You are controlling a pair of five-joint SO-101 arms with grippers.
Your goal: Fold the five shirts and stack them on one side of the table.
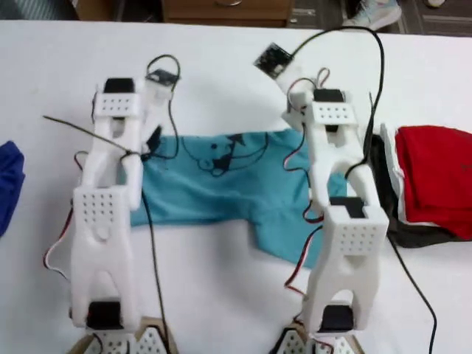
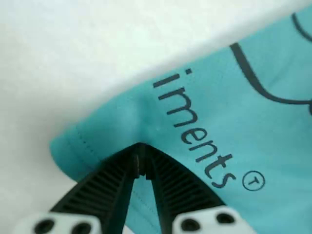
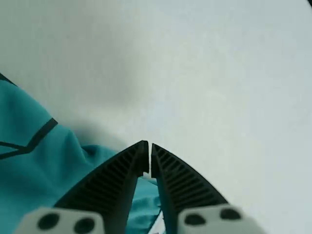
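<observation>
Desk: a plain white desk (image 1: 221,51) spreads out under me and runs to a straight far edge.
Furniture: past that far edge I see the lower front of a brown wooden cabinet (image 1: 225,10).
Floor: a dark floor (image 1: 317,16) lies beside the cabinet, beyond the desk.
Light: soft and even from above; close under my wrists the desk top looks pale grey-white, with only faint, blurred shadows.

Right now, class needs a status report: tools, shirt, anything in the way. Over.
Left tool shut on teal shirt corner. Right tool shut on its edge. Red-topped stack, blue garment off to the sides.
</observation>
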